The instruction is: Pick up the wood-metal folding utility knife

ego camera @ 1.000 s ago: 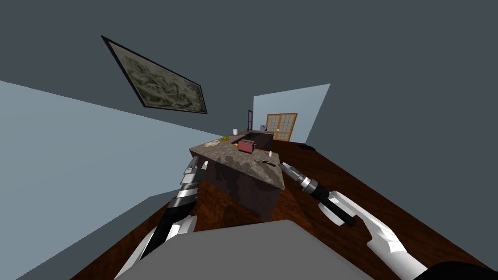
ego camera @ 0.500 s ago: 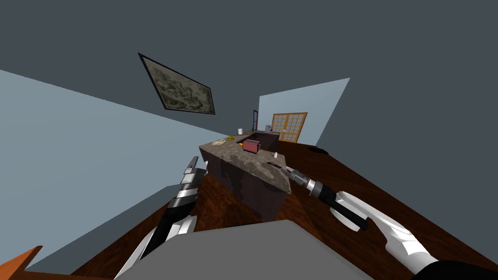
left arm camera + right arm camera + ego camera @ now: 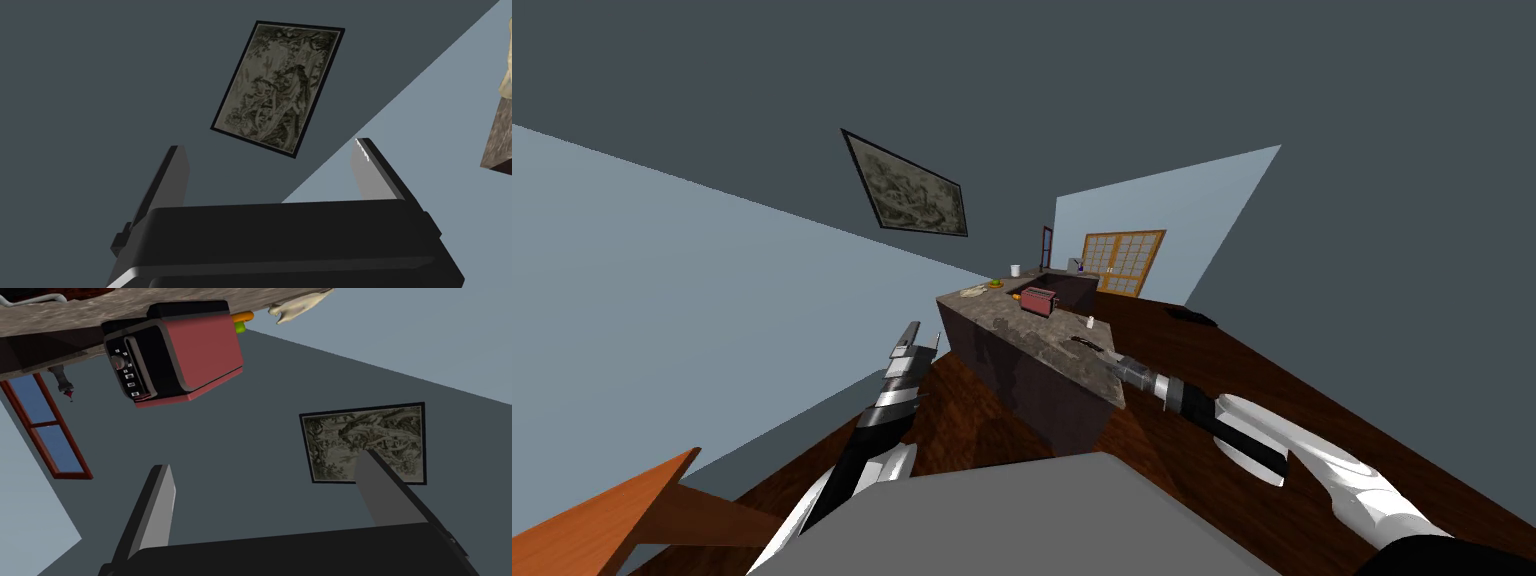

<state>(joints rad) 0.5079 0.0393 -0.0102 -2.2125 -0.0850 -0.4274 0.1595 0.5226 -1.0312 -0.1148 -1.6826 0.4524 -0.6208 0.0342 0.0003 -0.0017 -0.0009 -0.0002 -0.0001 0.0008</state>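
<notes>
Lying on the counter (image 3: pixel 1012 326), the knife (image 3: pixel 1086 343) points lengthwise toward the right gripper (image 3: pixel 265 459); both grippers' jaws spread.

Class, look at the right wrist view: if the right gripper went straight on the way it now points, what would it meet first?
Probably nothing close. The open right gripper points past the red toaster, which sits off its line, towards the dark grey wall. How far away that wall is remains unclear.

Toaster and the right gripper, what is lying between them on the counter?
In the head view, the dark folding knife lies on the countertop between the red toaster and the right gripper, close to the gripper.
</notes>
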